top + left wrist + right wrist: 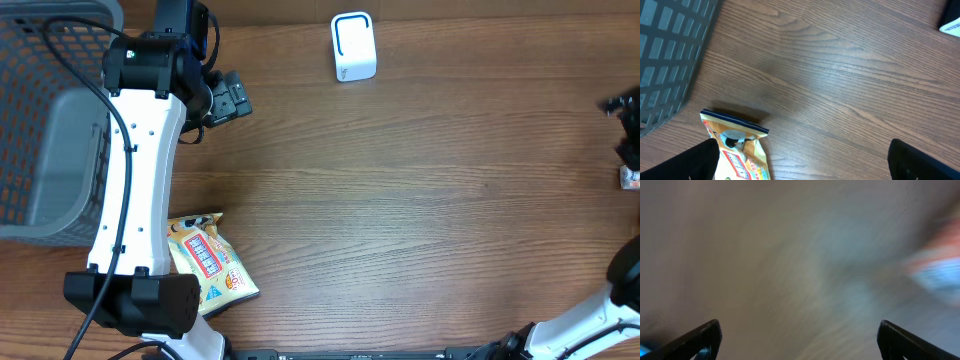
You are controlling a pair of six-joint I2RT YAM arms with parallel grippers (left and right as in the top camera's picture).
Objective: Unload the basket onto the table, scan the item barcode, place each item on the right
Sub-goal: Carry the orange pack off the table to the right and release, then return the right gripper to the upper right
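- Your left gripper (804, 147) is spread wide: in the left wrist view its two dark fingers (700, 162) sit at the lower left and lower right corners, with the snack packet on the table near the left one.
- Your right gripper (800, 327) also reads as spread and empty. Its fingertips show at the two lower corners of the right wrist view, but the rest of that picture is smeared with blur.
- A red and blue smudge shows at the right of that blurred view. You cannot tell what it is.
- The snack packet (205, 262) lies flat at the lower left of the overhead frame, partly under the left arm's white link. Neither gripper touches it.
- The scanner (353, 46), a small white box, stands at the top centre of the overhead frame, well apart from the packet.
- The grey basket (40, 120) fills the upper left of the overhead frame, near the packet but not touching it.
- A small pale object (630, 178) sits at the right edge, near the right arm. It is too cut off to name.
- Judged from this layout, the packet has yet to be scanned. You need to grasp it, carry it to the scanner and turn its barcode toward the window.
- No barcode shows on the upturned face, so expect to flip it.
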